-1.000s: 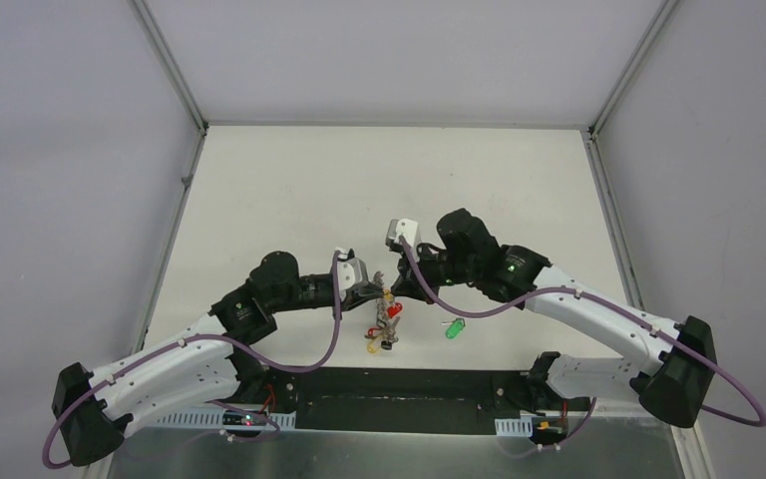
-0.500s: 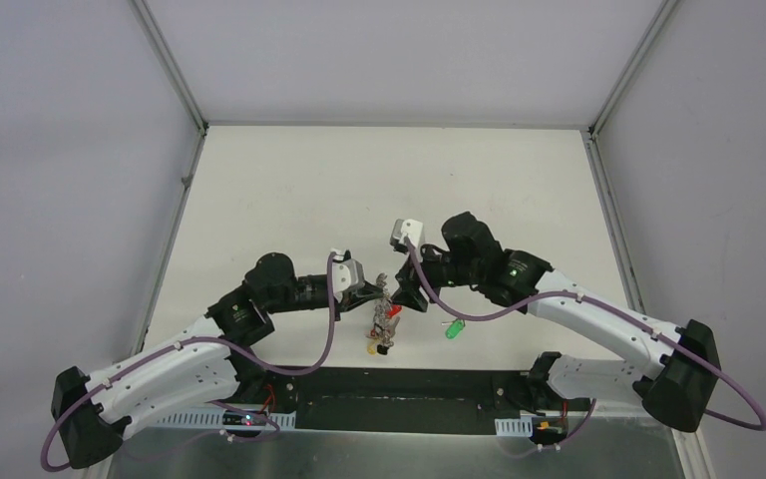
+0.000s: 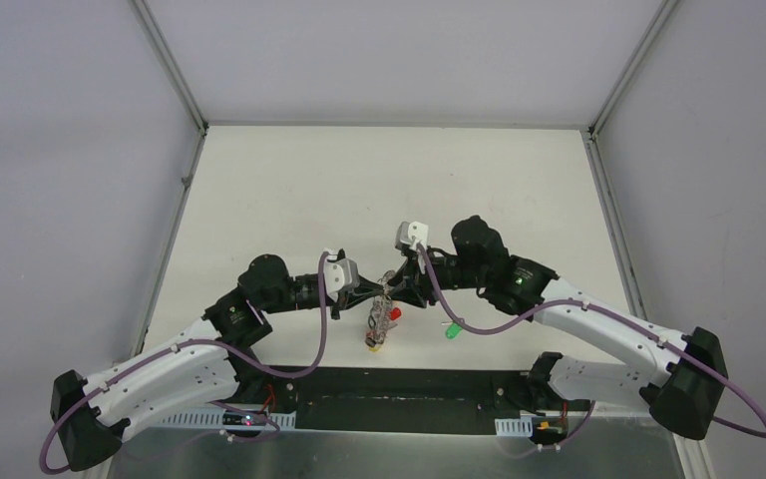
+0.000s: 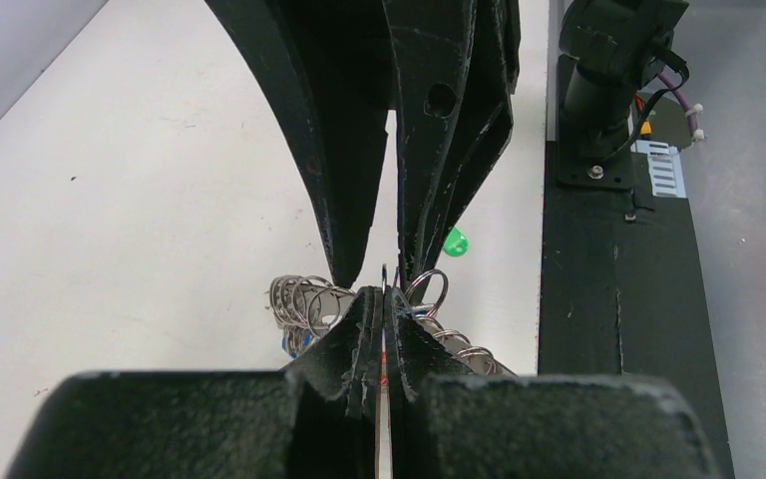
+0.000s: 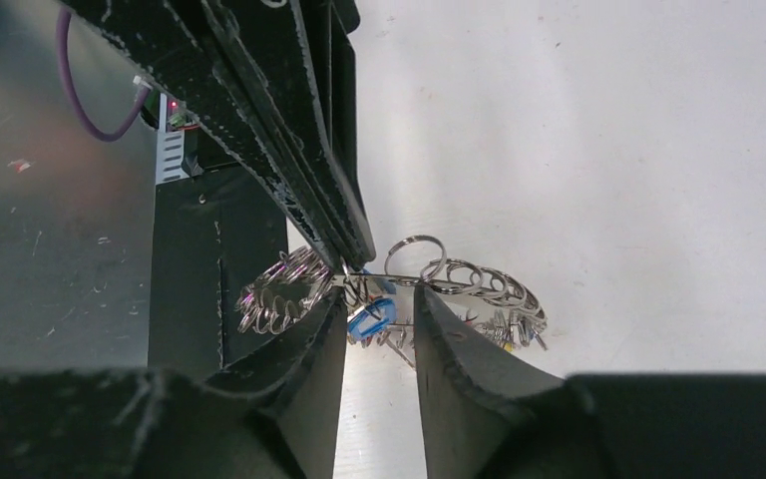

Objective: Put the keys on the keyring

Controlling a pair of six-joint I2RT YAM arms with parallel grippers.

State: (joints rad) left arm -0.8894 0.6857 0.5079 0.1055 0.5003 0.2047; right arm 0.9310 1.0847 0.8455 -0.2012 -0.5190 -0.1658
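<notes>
Seen from above, the two claws meet over the keyring [image 3: 380, 324] and cover its upper part, so the grip cannot be read there. Only a red tag [image 3: 395, 313] and a yellowish one [image 3: 371, 345] stick out below. In the left wrist view that claw's own body cuts off the lower half of the ring, and the small keys are a blur of silver loops.

The left claw [image 4: 384, 302] is pressed fully together, pinching the thin wire of the keyring. The right claw [image 5: 379, 294] stands partly apart, one finger on each side of the wire. The blue-tagged key [image 5: 371, 319] hangs on the ring in the gap between those fingers. Whether either finger touches it is unclear. The green-tagged key [image 3: 452, 328] lies alone on the table, right of the ring and apart from it, just beside the right arm's purple cable [image 3: 439, 299].

The table [image 3: 359, 190] is off-white and matte. A black plate [image 3: 399, 384] runs along its near edge between the arm bases. Plain pale walls [image 3: 60, 150] close in the sides and back.
</notes>
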